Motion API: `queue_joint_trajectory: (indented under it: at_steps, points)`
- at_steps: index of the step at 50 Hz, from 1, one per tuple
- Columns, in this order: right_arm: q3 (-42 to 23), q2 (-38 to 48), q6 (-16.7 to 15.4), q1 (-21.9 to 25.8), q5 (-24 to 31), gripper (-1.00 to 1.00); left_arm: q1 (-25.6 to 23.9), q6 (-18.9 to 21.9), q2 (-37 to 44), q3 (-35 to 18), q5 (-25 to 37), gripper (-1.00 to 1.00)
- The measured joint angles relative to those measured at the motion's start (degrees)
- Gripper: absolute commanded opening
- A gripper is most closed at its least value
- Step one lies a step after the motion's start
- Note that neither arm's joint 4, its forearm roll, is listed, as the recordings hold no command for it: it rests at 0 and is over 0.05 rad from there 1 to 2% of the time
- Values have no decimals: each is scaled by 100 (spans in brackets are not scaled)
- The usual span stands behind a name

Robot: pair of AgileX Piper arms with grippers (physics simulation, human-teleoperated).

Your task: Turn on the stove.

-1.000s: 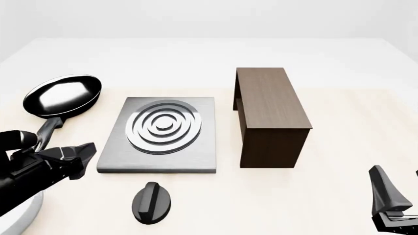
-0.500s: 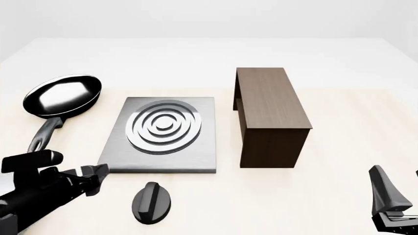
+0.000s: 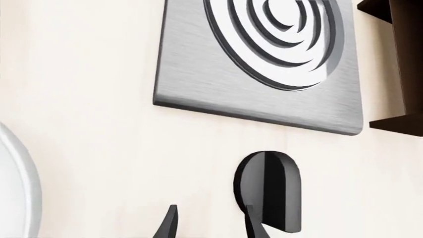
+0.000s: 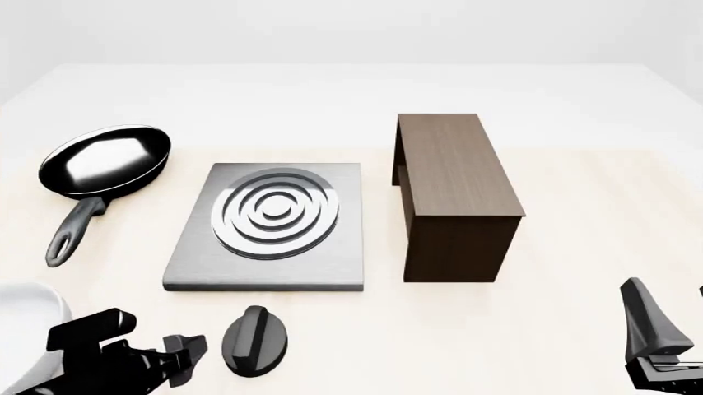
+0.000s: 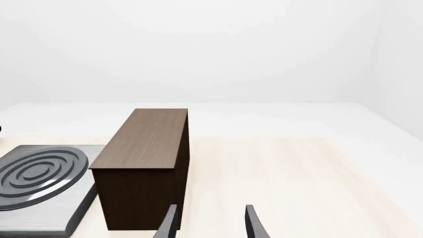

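The left gripper (image 4: 187, 355) sits low at about 8 o'clock in the front view, most of its arm cut off by the frame edge; its jaws stand apart, and only the two fingertips (image 3: 170, 224) show in the left wrist view. The knob (image 4: 256, 340), a small black oval with a ridge, lies on the table (image 4: 549, 90) just at 3 o'clock of that gripper and at 6 o'clock of the stove (image 4: 268, 228), apart from both; one fingertip overlaps it in the left wrist view, though contact cannot be told. The stove's grey slab with silver rings lies near the middle, between the frying pan (image 4: 104, 162) at 10 o'clock and the wooden box (image 4: 453, 193) at 3 o'clock. The right gripper (image 4: 656, 339) is cropped at 5 o'clock, its jaws apart in the right wrist view, well clear of the box. No writing or brand is readable anywhere.
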Motion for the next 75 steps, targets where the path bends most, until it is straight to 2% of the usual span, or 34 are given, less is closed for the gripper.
queue_joint_trajectory:
  at_steps: [32, 38, 48, 54, 57, 64, 75]
  points:
    - [0, 0, 0, 0, 0, 100, -815, -933, 1373, 128, -1662, 100]
    - [0, 0, 0, 0, 0, 100, -894, -819, 1540, 220, -2036, 100]
    - [0, -1, -1, -1, -1, 100, -1086, -1029, 1916, 221, -2640, 100]
    - [0, -3, -3, -2, -2, 100, -1217, -1204, 2110, 221, -2959, 100]
    - [0, -5, -4, -3, -3, 100, -1315, -1422, 2188, 220, -3101, 100]
    - [-1, -8, -7, -5, -7, 100, -1477, -1855, 2271, 221, -3266, 100]
    - [0, -4, -4, -3, -4, 100, -1463, -2018, 2183, 221, -3099, 100]
